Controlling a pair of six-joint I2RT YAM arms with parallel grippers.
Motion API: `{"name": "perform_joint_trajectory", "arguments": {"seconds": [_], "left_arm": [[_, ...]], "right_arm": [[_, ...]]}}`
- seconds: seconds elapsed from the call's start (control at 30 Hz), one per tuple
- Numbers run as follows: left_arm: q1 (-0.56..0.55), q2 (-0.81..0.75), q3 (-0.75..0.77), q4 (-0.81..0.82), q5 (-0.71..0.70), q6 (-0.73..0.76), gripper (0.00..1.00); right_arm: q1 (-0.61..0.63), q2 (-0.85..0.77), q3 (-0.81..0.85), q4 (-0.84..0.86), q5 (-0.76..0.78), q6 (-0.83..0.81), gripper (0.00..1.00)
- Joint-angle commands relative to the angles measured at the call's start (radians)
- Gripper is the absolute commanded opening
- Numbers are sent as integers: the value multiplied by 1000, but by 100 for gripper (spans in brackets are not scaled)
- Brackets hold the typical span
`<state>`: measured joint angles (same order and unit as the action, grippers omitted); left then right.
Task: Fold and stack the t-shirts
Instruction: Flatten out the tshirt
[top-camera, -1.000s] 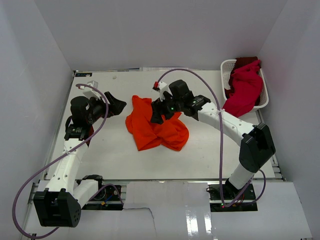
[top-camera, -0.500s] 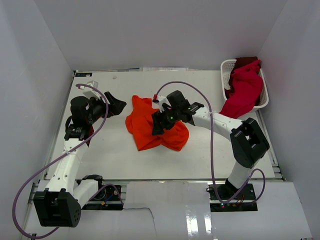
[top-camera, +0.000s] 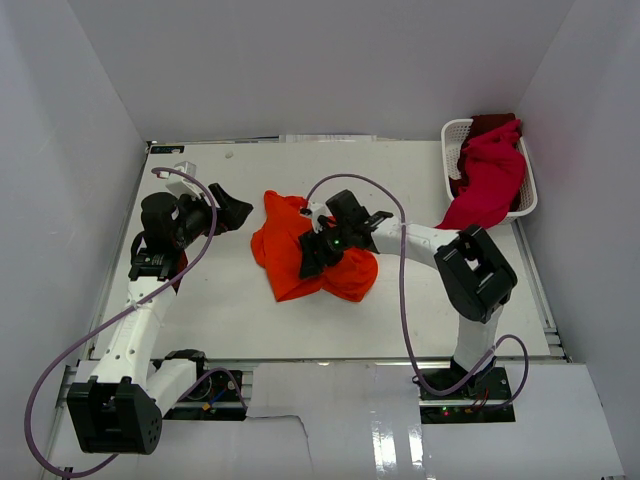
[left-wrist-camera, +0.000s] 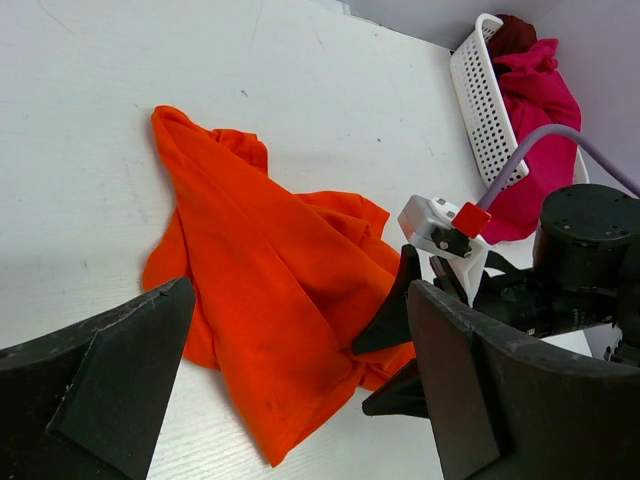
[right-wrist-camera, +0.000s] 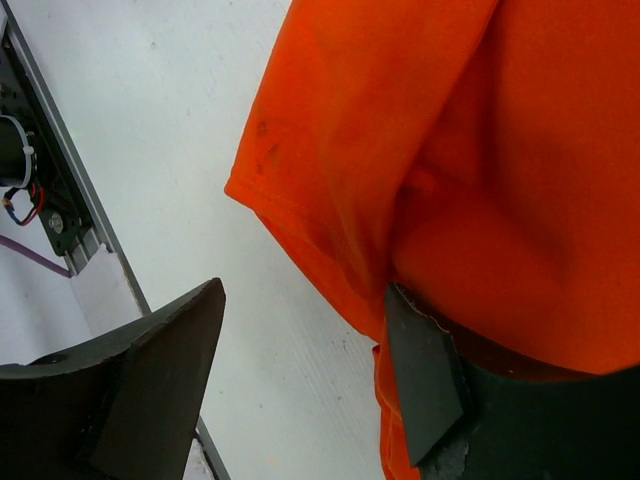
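The right gripper (top-camera: 310, 262) sits low in the middle of the overhead view with its jaws spread wide. In its wrist view one finger (right-wrist-camera: 418, 375) is tucked against the underside of a fold of the orange t-shirt (top-camera: 285, 255), while the other stands over bare table (top-camera: 220, 310). The shirt lies crumpled at the table's centre, one point reaching toward the upper left. The left gripper (top-camera: 238, 212) hangs just left of the shirt, also wide open and gripping nothing, facing the cloth. At the upper right a crimson t-shirt (top-camera: 490, 180) spills over the white basket (top-camera: 452, 135), with a dark red one (top-camera: 492, 122) behind it.
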<state>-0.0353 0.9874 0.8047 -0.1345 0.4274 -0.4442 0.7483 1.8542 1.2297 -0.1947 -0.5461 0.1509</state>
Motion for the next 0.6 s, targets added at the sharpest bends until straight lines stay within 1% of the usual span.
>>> {"name": "perform_joint_trajectory", "arguments": {"seconds": [0.0, 0.43, 0.5, 0.53, 0.57], "left_arm": [[-3, -7, -1, 7, 13, 13, 98], [-3, -9, -4, 7, 13, 13, 98], [-3, -7, -2, 7, 13, 13, 98], [-3, -7, -2, 7, 13, 12, 98], [-3, -7, -2, 7, 13, 12, 98]], "right_arm": [[6, 17, 5, 55, -35, 10, 71], [8, 63, -9, 98, -28, 10, 71], [8, 76, -4, 100, -34, 13, 67], [8, 80, -7, 103, -35, 15, 58], [8, 88, -7, 104, -41, 15, 55]]}}
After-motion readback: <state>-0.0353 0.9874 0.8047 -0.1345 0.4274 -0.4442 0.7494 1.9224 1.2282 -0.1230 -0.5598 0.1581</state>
